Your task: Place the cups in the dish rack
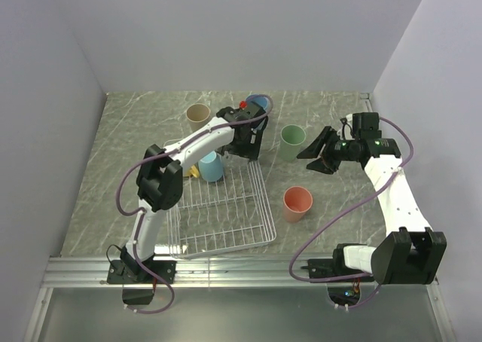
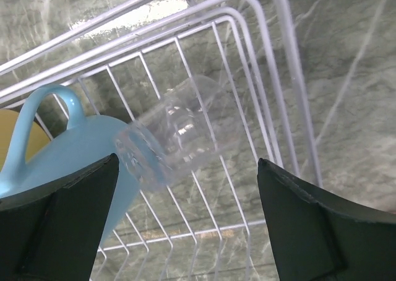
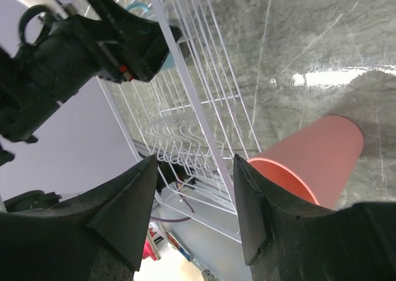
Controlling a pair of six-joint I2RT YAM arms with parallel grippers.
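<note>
Left hand (image 2: 187, 166) spread wide over the dish rack (image 1: 226, 218), right hand (image 3: 195, 163) apart and empty, the pale cup (image 2: 179, 135) (on its side against the light-blue mug (image 2: 68, 151)) could roll loose.

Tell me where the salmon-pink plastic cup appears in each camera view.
Top external: the salmon-pink plastic cup stands right of the white wire dish rack.
Left wrist: just a sliver of it at the right edge, low down.
Right wrist: the cup is at lower right, beside the rack.
Shared landmark: the rack, in all three.
</note>
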